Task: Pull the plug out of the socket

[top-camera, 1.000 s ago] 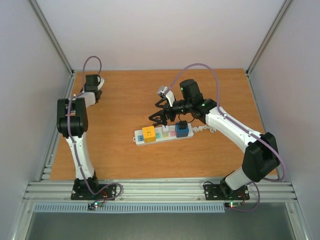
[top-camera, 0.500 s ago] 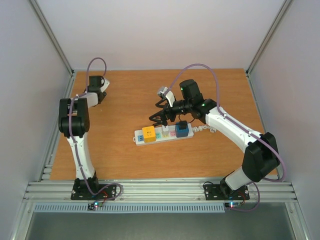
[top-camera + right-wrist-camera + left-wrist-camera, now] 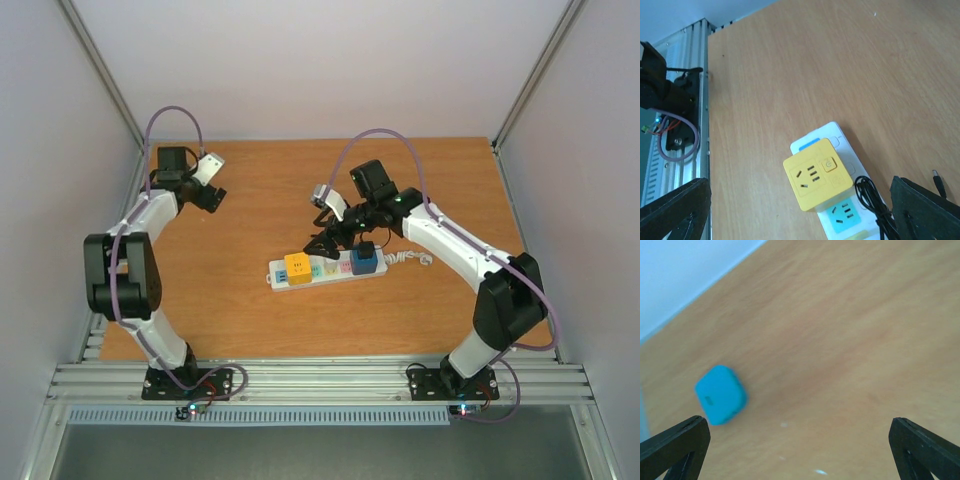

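Right wrist: right end effector (image 3: pixel 800 210) gapes empty over yellow cube plug (image 3: pixel 815 180) in long white power strip (image 3: pixel 840 135), likely pre-grasp; left end effector (image 3: pixel 800 445) wide apart, empty.

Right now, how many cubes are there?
3: yellow cube on the strip's left end, blue cube on its right end, turquoise cube loose on the table. More may hide.

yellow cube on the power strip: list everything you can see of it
The yellow cube-shaped plastic adapter has rounded edges and a smooth shell. Its top face carries socket slots and a round button in one corner. It sits upright, plugged onto the long white power strip near the end away from the cord, with pale blue outlet faces showing on either side. Only the strip touches it; no tool grips it.
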### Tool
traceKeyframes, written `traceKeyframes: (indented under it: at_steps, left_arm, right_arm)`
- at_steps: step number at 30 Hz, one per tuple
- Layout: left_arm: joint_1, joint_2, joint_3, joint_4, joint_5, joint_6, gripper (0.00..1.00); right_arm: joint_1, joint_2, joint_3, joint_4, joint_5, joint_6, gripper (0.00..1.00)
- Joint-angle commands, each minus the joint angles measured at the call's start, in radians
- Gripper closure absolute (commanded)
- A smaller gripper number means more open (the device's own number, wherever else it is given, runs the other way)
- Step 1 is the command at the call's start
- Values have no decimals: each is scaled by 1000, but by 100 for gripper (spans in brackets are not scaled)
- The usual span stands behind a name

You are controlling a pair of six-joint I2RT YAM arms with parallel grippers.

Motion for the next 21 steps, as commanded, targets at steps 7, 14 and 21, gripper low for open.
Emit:
traceKeyframes:
  at_steps: [7,14,21]
  left_arm:
    - [-32,-246,-161,-239,496,-3,0]
    - [-52,-327,-218,-315,624,24,0]
    - [-55,-368,-273,-320,648,24,0]
  right_arm:
    - [-4,107,100,-300,236,-423,2]
    - [-3,135,34,-209,307,-524,4]
    - [-3,195,19,-140,376,-559,5]
